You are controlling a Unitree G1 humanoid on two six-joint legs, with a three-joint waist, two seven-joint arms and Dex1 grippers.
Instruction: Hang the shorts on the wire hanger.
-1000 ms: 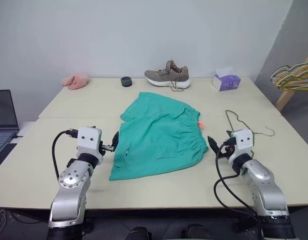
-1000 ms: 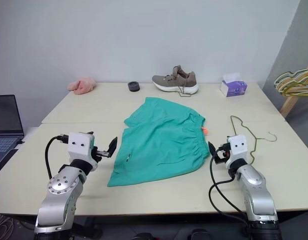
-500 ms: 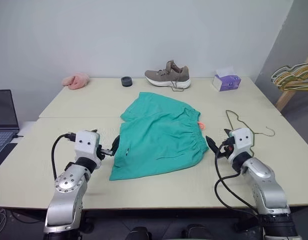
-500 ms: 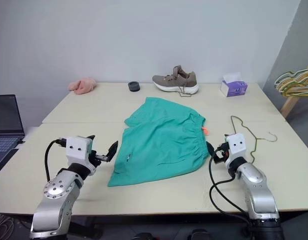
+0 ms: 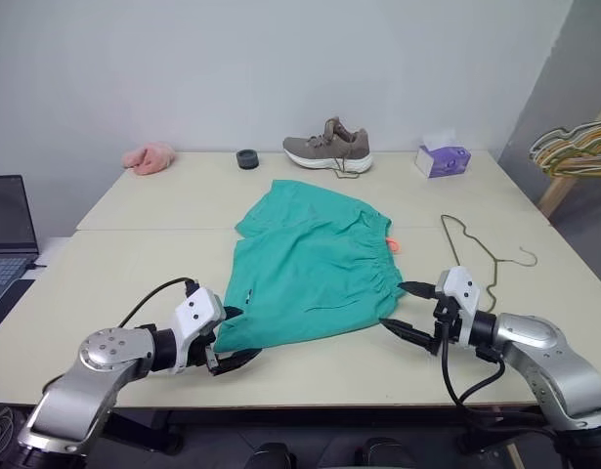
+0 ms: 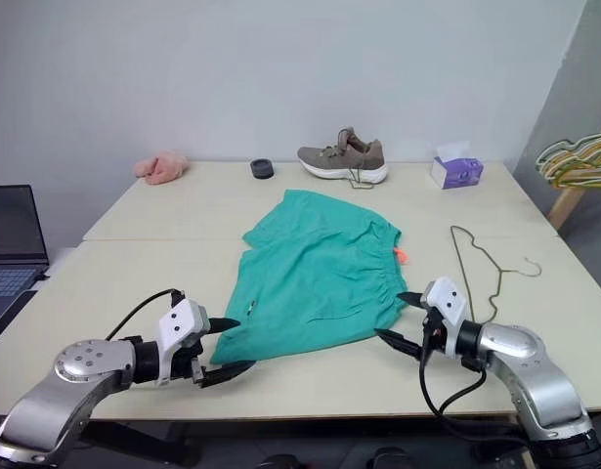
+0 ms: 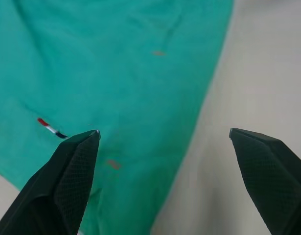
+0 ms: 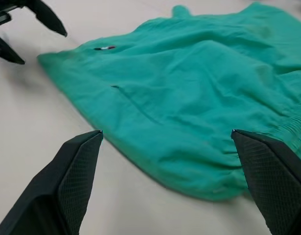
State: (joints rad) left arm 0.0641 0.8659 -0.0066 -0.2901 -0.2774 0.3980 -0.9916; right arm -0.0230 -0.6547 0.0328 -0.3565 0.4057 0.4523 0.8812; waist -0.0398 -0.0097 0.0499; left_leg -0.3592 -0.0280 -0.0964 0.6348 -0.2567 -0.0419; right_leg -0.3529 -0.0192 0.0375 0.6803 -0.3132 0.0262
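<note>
From the head, the shorts [image 5: 313, 268] lie flat on the tabletop [image 5: 114, 283], the wire hanger [image 5: 479, 252] beside them; left gripper [image 5: 232, 337] and right gripper [image 5: 402, 310] flank the near hem, fingers spread, empty; left wrist: fingers [image 7: 72, 166] wide over the hem; right wrist: fingers [image 8: 77, 166] wide, holding nothing.

Head cameras overlook the table [image 5: 105, 283]; wrist cameras face the shorts [image 8: 189, 88] closely.

The shorts [image 7: 116, 73] are seen spread on the table [image 7: 267, 73], their edge between the parted fingers [image 7: 72, 171]; a small striped tag [image 7: 51, 129], possibly a label, lies near one fingertip.
</note>
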